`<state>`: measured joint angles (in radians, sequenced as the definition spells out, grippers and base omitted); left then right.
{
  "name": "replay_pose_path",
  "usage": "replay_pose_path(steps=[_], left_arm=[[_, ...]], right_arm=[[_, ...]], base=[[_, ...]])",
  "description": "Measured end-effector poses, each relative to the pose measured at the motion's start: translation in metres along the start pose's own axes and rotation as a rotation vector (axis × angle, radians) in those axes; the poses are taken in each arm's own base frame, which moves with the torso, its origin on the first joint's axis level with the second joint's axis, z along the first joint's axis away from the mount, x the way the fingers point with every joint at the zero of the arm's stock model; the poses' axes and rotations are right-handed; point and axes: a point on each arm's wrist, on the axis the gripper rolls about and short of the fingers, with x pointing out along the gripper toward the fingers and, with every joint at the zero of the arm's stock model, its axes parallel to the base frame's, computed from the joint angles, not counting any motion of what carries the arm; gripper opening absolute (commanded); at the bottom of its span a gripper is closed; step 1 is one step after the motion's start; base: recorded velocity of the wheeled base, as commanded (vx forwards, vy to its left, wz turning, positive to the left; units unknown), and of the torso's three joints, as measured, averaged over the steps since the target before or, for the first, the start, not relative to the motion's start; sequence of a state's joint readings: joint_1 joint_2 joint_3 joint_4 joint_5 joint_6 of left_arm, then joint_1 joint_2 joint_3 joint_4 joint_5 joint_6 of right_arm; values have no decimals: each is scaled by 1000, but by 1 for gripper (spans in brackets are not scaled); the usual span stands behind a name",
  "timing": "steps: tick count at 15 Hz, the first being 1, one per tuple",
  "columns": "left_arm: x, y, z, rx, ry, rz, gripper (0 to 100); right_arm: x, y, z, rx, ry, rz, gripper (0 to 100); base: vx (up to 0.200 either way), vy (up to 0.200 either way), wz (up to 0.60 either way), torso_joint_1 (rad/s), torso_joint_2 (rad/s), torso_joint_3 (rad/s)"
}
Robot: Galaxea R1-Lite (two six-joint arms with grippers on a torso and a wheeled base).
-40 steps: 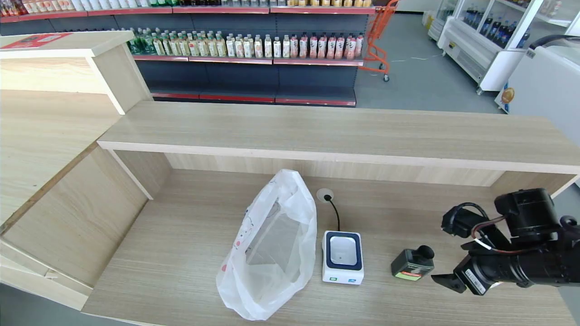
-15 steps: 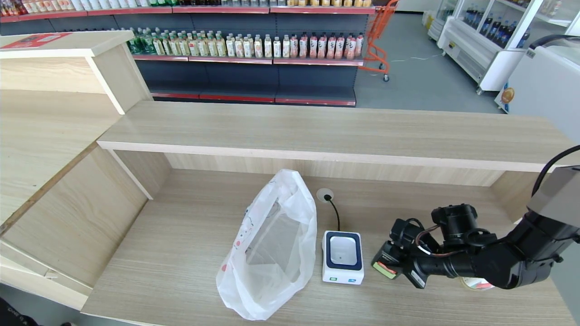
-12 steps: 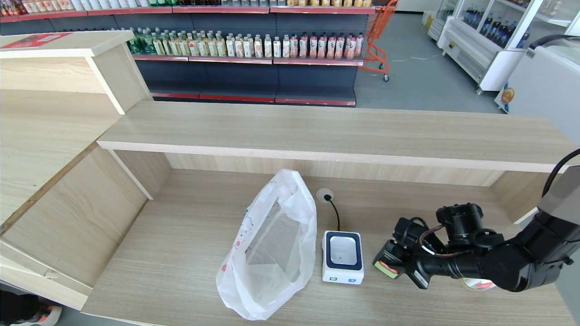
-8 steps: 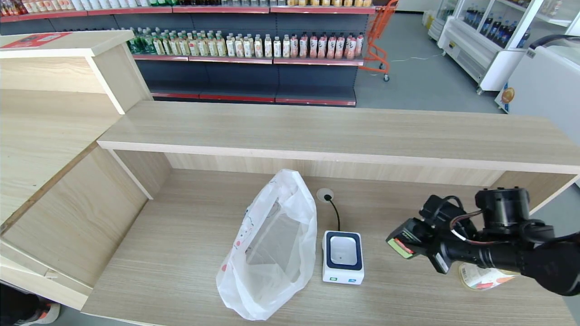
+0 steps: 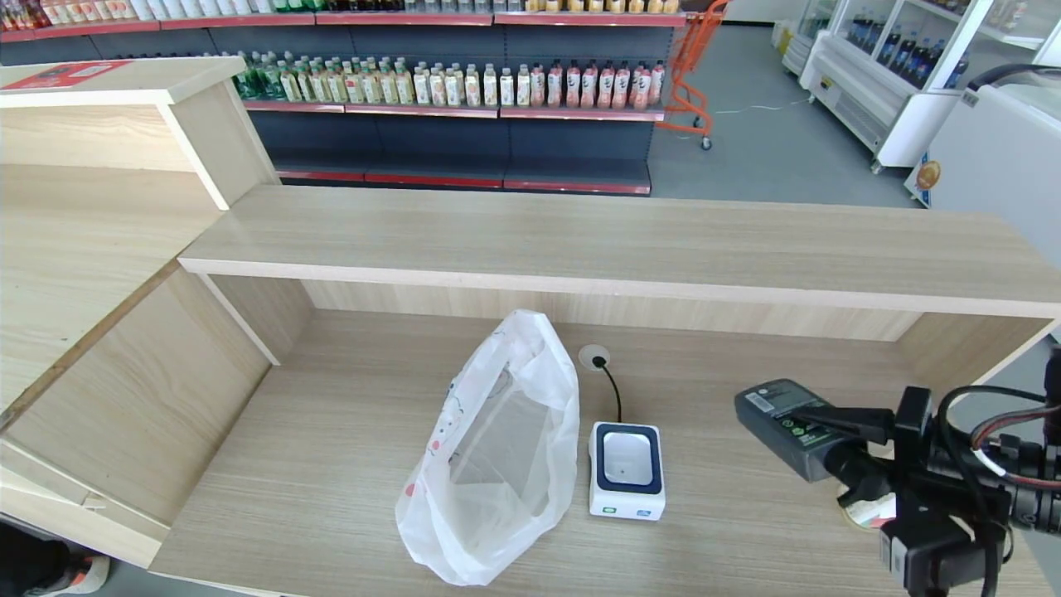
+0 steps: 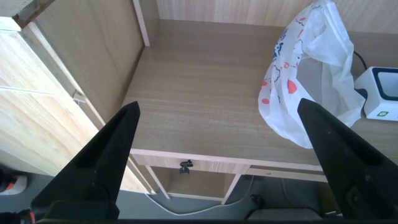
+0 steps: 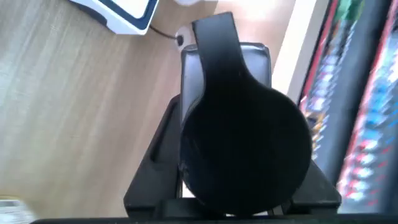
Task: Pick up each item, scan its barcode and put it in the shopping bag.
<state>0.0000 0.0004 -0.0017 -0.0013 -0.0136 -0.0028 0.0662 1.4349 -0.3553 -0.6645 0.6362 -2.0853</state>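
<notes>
While the right hand gripped the dark grey, black-capped plastic bottle above the pale wooden table, right of the white, blue-rimmed barcode scanner, the scan seemed not yet done and the translucent white shopping bag looked empty. The left hand hung wide open, holding nothing. A round item lay mostly hidden under the right arm; the bottle's barcode was small but visible.

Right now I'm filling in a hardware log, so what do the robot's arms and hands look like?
The left hand has two broad, black, wedge-shaped fingers. The right arm is black too, built of cylindrical segments, with black cables looping over it, a red wire among them, and a white printed label on a boxy block. The right hand has slim black fingers.
</notes>
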Motion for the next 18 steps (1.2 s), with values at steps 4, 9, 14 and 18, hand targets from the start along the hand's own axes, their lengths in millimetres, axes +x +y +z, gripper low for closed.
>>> replay_pose_path(steps=[4,9,14,18], left_arm=[[0,0,0,0,0,0,100],[0,0,0,0,0,0,100],[0,0,0,0,0,0,100],[0,0,0,0,0,0,100]], right_arm=[[1,4,37,-442,-308,11,0],[2,-14,58,-629,-547,-282,0],[-1,-18,63,-631,-603,-353,0],[-5,-19,65,-636,-611,-379,0]], base=[[0,0,0,0,0,0],[0,0,0,0,0,0],[0,0,0,0,0,0],[0,0,0,0,0,0]])
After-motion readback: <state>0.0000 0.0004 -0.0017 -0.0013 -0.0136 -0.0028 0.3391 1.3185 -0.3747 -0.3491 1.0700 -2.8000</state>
